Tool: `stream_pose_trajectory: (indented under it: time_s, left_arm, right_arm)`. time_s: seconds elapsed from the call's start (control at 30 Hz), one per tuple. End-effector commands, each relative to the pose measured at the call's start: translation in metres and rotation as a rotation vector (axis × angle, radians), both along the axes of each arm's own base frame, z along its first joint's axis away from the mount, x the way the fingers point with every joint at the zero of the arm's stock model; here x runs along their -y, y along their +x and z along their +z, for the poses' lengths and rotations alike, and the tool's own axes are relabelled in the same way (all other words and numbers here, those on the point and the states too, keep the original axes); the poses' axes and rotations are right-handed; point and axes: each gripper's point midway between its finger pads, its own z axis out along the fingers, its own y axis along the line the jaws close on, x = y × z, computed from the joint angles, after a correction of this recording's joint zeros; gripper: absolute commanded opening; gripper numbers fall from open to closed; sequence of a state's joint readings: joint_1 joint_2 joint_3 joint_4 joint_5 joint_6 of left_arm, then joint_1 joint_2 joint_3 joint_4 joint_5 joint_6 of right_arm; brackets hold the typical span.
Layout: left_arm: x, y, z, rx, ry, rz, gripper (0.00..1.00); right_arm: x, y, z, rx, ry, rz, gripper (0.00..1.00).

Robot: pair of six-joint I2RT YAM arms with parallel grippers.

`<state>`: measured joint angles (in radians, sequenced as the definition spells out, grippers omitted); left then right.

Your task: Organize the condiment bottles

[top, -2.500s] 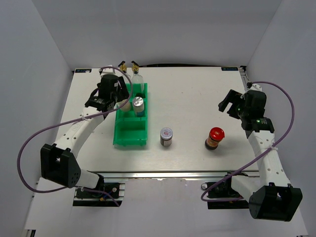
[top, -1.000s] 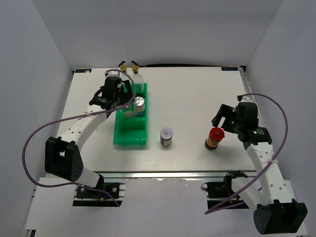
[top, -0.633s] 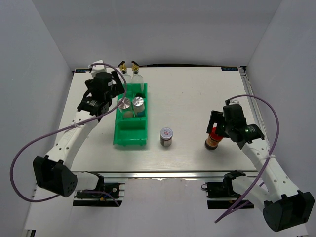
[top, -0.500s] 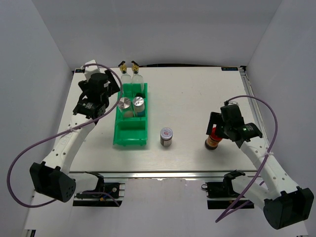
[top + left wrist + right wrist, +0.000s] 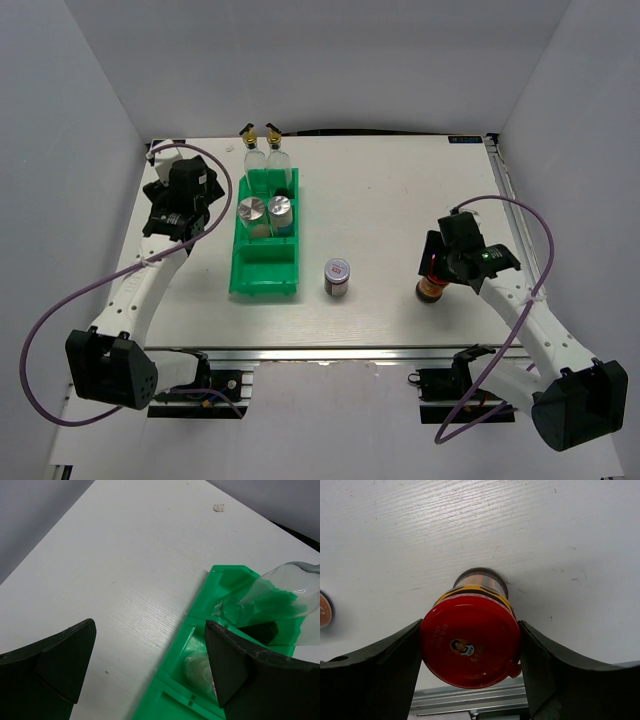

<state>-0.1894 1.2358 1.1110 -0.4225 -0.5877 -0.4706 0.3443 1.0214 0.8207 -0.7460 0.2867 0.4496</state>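
Note:
My right gripper (image 5: 470, 656) is shut on the red lid of the brown jar (image 5: 470, 647), a finger pressing each side, and the jar (image 5: 432, 291) stands on the table at the right. The dark silver-lidded jar (image 5: 337, 277) stands alone near the middle. Two clear glass bottles (image 5: 253, 158) (image 5: 277, 160) fill the far compartment of the green bin (image 5: 262, 286). The white shaker (image 5: 251, 211) and the blue-labelled jar (image 5: 281, 209) share its middle compartment. My left gripper (image 5: 200, 210) hangs open over bare table left of the bin (image 5: 200, 630), holding nothing.
The bin's near compartment holds nothing. The table's front edge and metal rail (image 5: 470, 700) lie just in front of the red-lidded jar. White walls close in the table on the left, back and right. A purple cable loops off each arm.
My right gripper has come down around the red-lidded jar and closed on its lid. My left arm has pulled back leftward, away from the bin.

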Motion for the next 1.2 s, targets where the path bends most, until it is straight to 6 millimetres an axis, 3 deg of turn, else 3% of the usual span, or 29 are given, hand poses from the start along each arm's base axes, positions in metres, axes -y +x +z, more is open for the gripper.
stream_pose_trajectory:
  time_s: [0.0,0.03,0.07,0.13,0.17,0.23,0.27,0.33,0.37,0.47,0.5,0.6,0.63,0.67,0.7,0.73,0.77,0.8,0.83,0.87,0.9,0.97,1.0,1.07,1.1,1.17]
  left_arm:
    - [-0.008,-0.005,0.013,0.051,-0.010,0.031,0.98]
    - [-0.009,-0.006,0.014,0.052,-0.008,0.034,0.98]
    - [-0.009,-0.007,0.014,0.053,-0.005,0.036,0.98]
    - [-0.009,-0.007,0.015,0.058,-0.004,0.034,0.98]
    - [-0.009,-0.008,0.016,0.063,-0.006,0.031,0.98]
    - [-0.007,-0.008,0.016,0.068,-0.014,0.019,0.98]
    - [-0.007,-0.008,0.017,0.074,-0.019,0.019,0.98]
    - [-0.004,-0.008,0.018,0.082,-0.028,0.002,0.98]
    - [-0.003,-0.009,0.017,0.083,-0.030,0.000,0.98]
    - [-0.002,-0.010,0.020,0.100,-0.039,-0.012,0.98]
    - [-0.001,-0.010,0.020,0.104,-0.042,-0.017,0.98]
    - [0.003,-0.009,0.022,0.112,-0.056,-0.036,0.98]
    - [0.002,-0.009,0.022,0.114,-0.055,-0.033,0.98]
    - [0.002,-0.010,0.021,0.111,-0.053,-0.031,0.98]
    - [0.001,-0.010,0.021,0.111,-0.053,-0.027,0.98]
    - [0.001,-0.011,0.021,0.110,-0.051,-0.026,0.98]
    - [0.001,-0.010,0.021,0.109,-0.051,-0.029,0.98]
    - [0.002,-0.011,0.020,0.106,-0.049,-0.033,0.98]
    - [0.002,-0.011,0.020,0.105,-0.048,-0.032,0.98]
    - [0.001,-0.011,0.019,0.104,-0.049,-0.030,0.98]
    - [0.002,-0.011,0.019,0.102,-0.046,-0.030,0.98]
    - [0.000,-0.012,0.021,0.106,-0.045,-0.025,0.98]
    - [0.001,-0.012,0.022,0.109,-0.049,-0.032,0.98]
    - [0.004,-0.011,0.025,0.119,-0.055,-0.048,0.98]
    - [0.006,-0.012,0.026,0.124,-0.061,-0.059,0.98]
    - [0.006,-0.012,0.027,0.130,-0.062,-0.062,0.98]
  right_arm:
    - [0.004,0.000,-0.001,-0.010,-0.016,-0.035,0.62]
    - [0.004,0.001,0.000,-0.007,-0.017,-0.039,0.57]
    - [0.005,0.002,0.002,0.000,-0.022,-0.042,0.43]
    - [0.005,0.006,0.007,0.015,-0.026,-0.034,0.30]
    - [0.001,0.012,0.019,0.047,-0.019,-0.005,0.21]
    - [-0.006,0.021,0.039,0.108,0.001,0.039,0.15]
    - [-0.018,0.031,0.064,0.182,0.036,0.080,0.11]
    - [-0.031,0.039,0.096,0.278,0.059,0.147,0.08]
    - [-0.047,0.044,0.125,0.359,0.085,0.194,0.04]
    - [-0.083,0.043,0.168,0.487,0.131,0.327,0.00]
    - [-0.093,0.043,0.190,0.537,0.155,0.356,0.00]
    - [-0.140,0.041,0.216,0.574,0.181,0.505,0.00]
    - [-0.154,0.039,0.221,0.584,0.175,0.560,0.00]
    - [-0.180,0.027,0.226,0.593,0.195,0.650,0.00]
    - [-0.202,0.029,0.220,0.575,0.184,0.704,0.00]
    - [-0.219,0.026,0.237,0.612,0.186,0.761,0.00]
    - [-0.240,0.015,0.240,0.615,0.196,0.827,0.00]
    - [-0.260,0.018,0.229,0.585,0.175,0.866,0.00]
    - [-0.272,0.017,0.231,0.587,0.177,0.893,0.00]
    - [-0.287,0.012,0.249,0.617,0.212,0.933,0.00]
    - [-0.303,0.015,0.239,0.589,0.212,0.963,0.00]
    - [-0.325,0.010,0.250,0.612,0.239,1.018,0.00]
    - [-0.339,0.014,0.238,0.591,0.224,1.037,0.00]
    - [-0.356,0.012,0.243,0.605,0.238,1.064,0.00]
    - [-0.367,0.016,0.229,0.576,0.228,1.077,0.00]
    - [-0.377,0.018,0.224,0.563,0.232,1.081,0.00]
